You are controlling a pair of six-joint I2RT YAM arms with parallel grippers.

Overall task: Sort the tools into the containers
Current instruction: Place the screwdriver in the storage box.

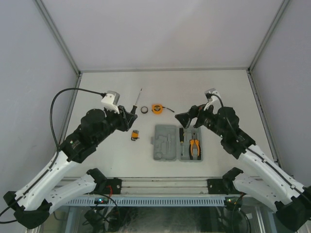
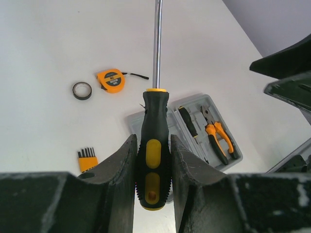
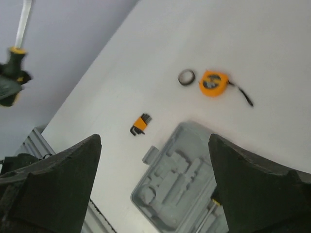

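Left gripper (image 2: pixel 152 141): clamped on one screwdriver (image 2: pixel 154 111), held clear of the bench (image 1: pixel 97 97).
Right gripper (image 3: pixel 153 141): spread wide, empty, above the tool case (image 1: pixel 165 145).
Tool case lay open by the bench's near edge; pliers (image 1: pixel 195 147) and second screwdriver (image 1: pixel 181 136) sat in its right half.
Hex-key set (image 1: pixel 134 134), ring (image 1: pixel 145 110) and tape measure (image 1: pixel 156 108) lay loose.

Grey case (image 1: pixel 163 144) holds pliers (image 1: pixel 195 148) and one screwdriver (image 1: pixel 181 135); second screwdriver (image 2: pixel 153 160) gripped aloft.

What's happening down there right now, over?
Left gripper shut on screwdriver. Right gripper open, empty, above tool case. Pliers, second screwdriver already in case. Nothing else blocking.
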